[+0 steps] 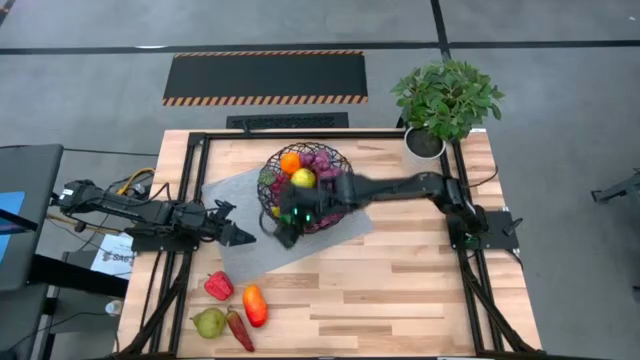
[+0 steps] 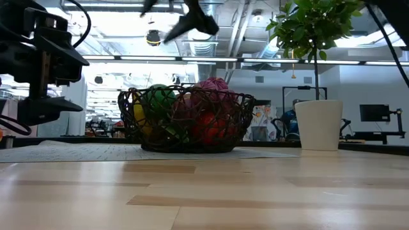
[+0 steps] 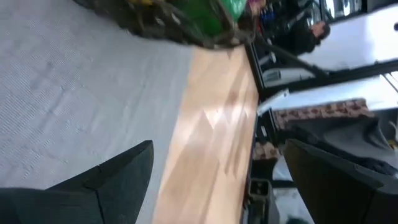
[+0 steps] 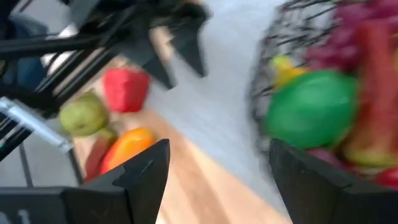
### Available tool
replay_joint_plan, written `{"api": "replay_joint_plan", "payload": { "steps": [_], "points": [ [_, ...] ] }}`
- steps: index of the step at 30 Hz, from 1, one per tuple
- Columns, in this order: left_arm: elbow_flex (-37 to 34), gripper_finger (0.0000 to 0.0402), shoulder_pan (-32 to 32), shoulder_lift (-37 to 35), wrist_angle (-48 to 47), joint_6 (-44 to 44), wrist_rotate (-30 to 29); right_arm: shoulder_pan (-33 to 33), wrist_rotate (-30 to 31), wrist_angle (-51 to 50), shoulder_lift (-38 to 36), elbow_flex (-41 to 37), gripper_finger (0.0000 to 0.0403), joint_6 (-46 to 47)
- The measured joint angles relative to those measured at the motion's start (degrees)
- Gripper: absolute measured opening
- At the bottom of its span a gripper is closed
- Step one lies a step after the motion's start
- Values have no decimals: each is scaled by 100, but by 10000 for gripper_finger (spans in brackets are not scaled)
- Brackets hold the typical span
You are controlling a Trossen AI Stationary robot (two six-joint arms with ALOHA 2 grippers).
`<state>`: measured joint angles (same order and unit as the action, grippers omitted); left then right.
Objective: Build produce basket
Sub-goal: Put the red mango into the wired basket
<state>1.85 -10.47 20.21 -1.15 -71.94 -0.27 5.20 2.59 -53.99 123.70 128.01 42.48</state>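
The right gripper (image 1: 284, 232), open and empty, hangs over the near rim of the basket (image 1: 335, 158) (left gripper (image 1: 240, 236) open, waiting beside it), so lift clear before reaching down for the pepper (image 1: 218, 286).

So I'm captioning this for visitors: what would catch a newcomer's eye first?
The black wire basket at the table's middle, heaped with bright produce, with the right gripper open just over its near rim. Next, the loose group of red pepper, mango and pear at the front left, and the leafy potted plant at the far right corner.
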Motion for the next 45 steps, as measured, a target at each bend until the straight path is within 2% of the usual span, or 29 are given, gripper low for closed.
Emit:
{"api": "replay_joint_plan", "payload": {
  "steps": [6,8,14,19,23,28,31,33,35,42,45],
  "points": [
    [-1,346,-44,0,44,-142,885,704,897,252,77,-84,291,359],
    [1,346,-135,2,65,-232,1072,856,1022,486,197,-192,291,408],
    [68,346,-563,11,8,-532,1014,1188,934,678,765,-271,291,402],
    [922,346,-918,160,-332,-566,806,1332,450,1192,1198,-275,291,436],
    [2096,346,-1198,392,-1501,-256,721,1365,298,1469,1213,-269,291,724],
    [3804,345,-1640,967,-4122,253,182,1383,807,1903,1237,-262,291,1009],
    [4455,345,-1953,1443,-5617,128,-317,1376,1001,2252,1344,-254,291,1198],
    [4670,345,-2169,1744,-6222,-89,-480,1382,1019,2534,1494,-255,291,1352],
    [4681,345,-2394,2021,-6554,-284,-494,1397,1007,2749,1650,-257,291,1588],
    [4644,345,-3356,2890,-6405,-764,-471,1539,920,3083,1919,-268,291,1901],
    [4644,345,-3881,3159,-6357,-1277,-482,1600,961,3197,1902,-262,291,1761]
  ]
}}
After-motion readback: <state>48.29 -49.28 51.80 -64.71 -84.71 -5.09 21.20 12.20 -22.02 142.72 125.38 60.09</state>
